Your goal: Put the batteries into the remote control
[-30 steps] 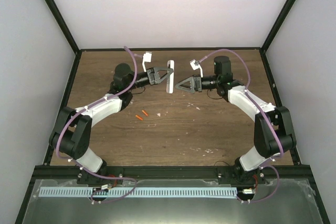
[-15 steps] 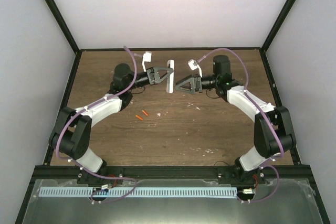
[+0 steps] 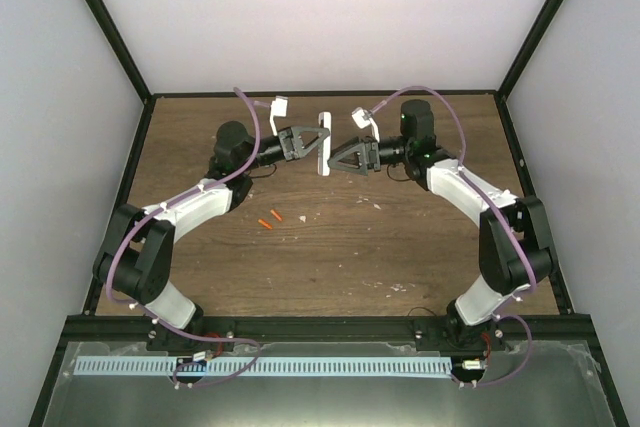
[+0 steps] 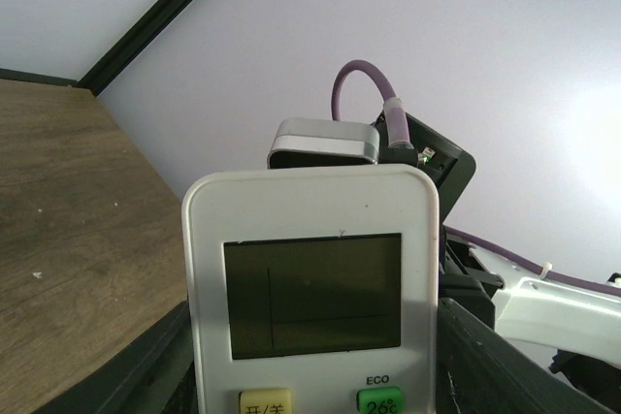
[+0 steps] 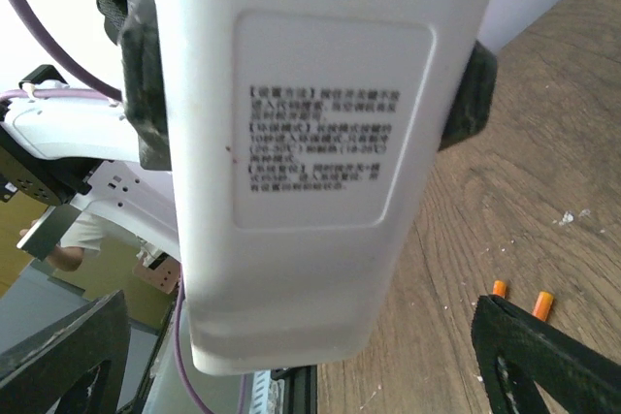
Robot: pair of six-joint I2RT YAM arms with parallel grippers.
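White remote (image 3: 323,146) is pinched upright off the surface (image 3: 400,247) by the left tool (image 3: 314,142); the right tool (image 3: 337,159), spread, sits just beside its label side. Both batteries (image 3: 270,219) lie on the surface well apart from it, so loading looks unstarted. The next move likely calls for opening the back or fetching one.

White-shelled arms (image 3: 203,201), black joints (image 3: 140,262), looping purple cables (image 4: 357,68)

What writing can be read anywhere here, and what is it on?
"ECO": above the green button on the small white rectangular remote control.
"26°": on that green button.
"开/关": on the yellow button, partly cropped.
Printed label on the remote's back: Chinese lines, too small to read.
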